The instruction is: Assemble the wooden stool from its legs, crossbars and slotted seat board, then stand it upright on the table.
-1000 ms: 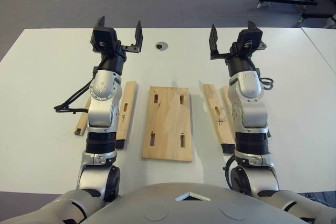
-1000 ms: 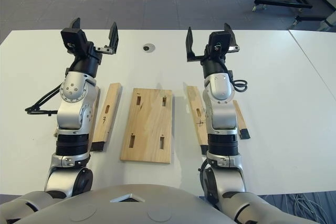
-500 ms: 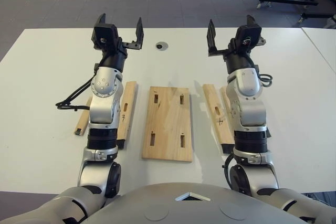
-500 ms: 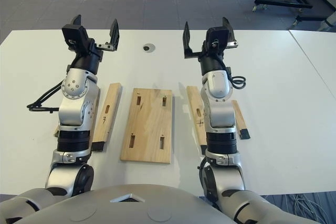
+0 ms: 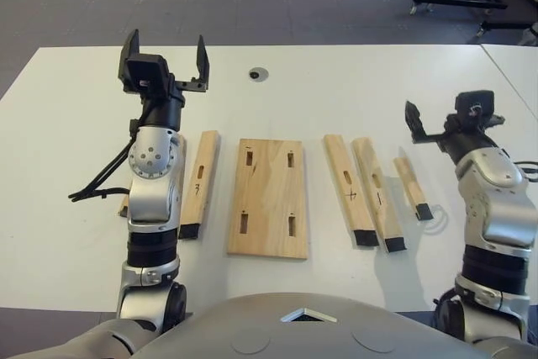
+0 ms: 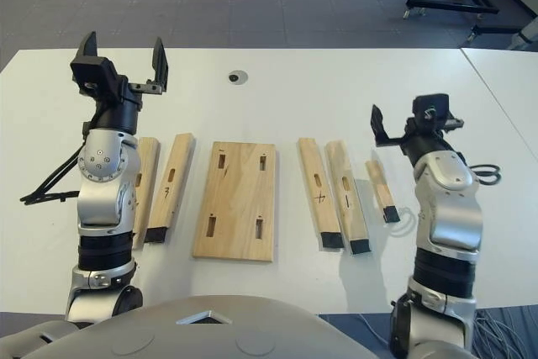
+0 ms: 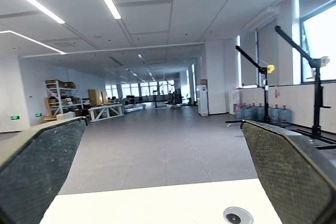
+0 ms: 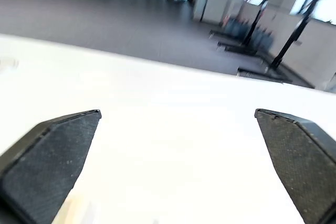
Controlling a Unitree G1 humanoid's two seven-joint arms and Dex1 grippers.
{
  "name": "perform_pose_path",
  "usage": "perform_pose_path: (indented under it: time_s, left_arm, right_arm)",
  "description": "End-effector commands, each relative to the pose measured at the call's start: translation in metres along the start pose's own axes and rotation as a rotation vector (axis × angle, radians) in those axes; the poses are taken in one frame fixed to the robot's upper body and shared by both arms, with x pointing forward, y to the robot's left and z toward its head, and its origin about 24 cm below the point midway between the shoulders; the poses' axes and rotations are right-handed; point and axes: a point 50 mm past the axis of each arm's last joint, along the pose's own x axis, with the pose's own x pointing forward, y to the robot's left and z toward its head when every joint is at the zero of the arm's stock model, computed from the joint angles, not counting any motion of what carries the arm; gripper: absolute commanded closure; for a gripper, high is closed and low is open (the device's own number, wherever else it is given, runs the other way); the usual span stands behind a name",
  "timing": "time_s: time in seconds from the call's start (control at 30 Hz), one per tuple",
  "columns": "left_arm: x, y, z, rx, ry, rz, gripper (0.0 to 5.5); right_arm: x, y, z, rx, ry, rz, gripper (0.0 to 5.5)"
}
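Slotted seat board (image 5: 267,197), flat pale rectangle, lies on the table (image 5: 336,81), wooden legs (image 5: 350,189) flanking it. Left gripper (image 5: 166,48) beyond its far-left corner, right gripper (image 8: 177,113) off right, both spread wide, empty.

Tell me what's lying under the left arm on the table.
A wooden leg lies flat there, its near end covered by the left arm. A black cable trails out beside it. Anything more beneath is hidden.
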Motion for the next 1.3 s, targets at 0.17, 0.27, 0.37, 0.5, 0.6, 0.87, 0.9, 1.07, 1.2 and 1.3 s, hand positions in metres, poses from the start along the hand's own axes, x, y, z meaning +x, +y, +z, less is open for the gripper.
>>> perform_pose_path:
  time_s: [0.17, 0.27, 0.37, 0.5, 0.6, 0.87, 0.9, 1.07, 1.2, 1.3]
  left_arm:
    - [-0.005, 0.005, 0.006, 0.039, 0.006, 0.030, 0.12]
    - [-0.007, 0.007, 0.007, 0.045, 0.007, 0.048, 0.12]
    - [-0.010, 0.006, 0.007, 0.045, 0.012, 0.056, 0.12]
    - [-0.015, 0.009, 0.007, 0.056, 0.022, 0.073, 0.12]
    - [-0.016, 0.008, 0.008, 0.053, 0.023, 0.071, 0.12]
    - [-0.016, 0.008, 0.009, 0.055, 0.029, 0.062, 0.10]
    - [-0.016, 0.008, 0.009, 0.055, 0.028, 0.062, 0.10]
    - [-0.017, 0.009, 0.010, 0.051, 0.029, 0.066, 0.10]
    - [-0.015, 0.007, 0.010, 0.046, 0.025, 0.062, 0.10]
    - [-0.014, 0.008, 0.011, 0.048, 0.021, 0.060, 0.10]
  right_arm:
    - [-0.032, -0.016, -0.027, 0.012, 0.201, 0.078, 0.10]
    - [-0.037, -0.009, -0.038, 0.019, 0.281, 0.142, 0.10]
    - [-0.040, -0.001, -0.044, 0.052, 0.329, 0.186, 0.10]
    - [-0.046, 0.003, -0.055, 0.065, 0.394, 0.202, 0.10]
    - [-0.053, 0.004, -0.063, 0.075, 0.429, 0.205, 0.10]
    - [-0.072, 0.008, -0.085, 0.139, 0.524, 0.216, 0.66]
    - [-0.074, 0.010, -0.087, 0.138, 0.535, 0.229, 0.79]
    - [-0.077, 0.014, -0.090, 0.113, 0.552, 0.243, 1.69]
    - [-0.075, 0.014, -0.094, 0.122, 0.555, 0.212, 2.46]
    - [-0.073, 0.015, -0.097, 0.132, 0.559, 0.190, 2.95]
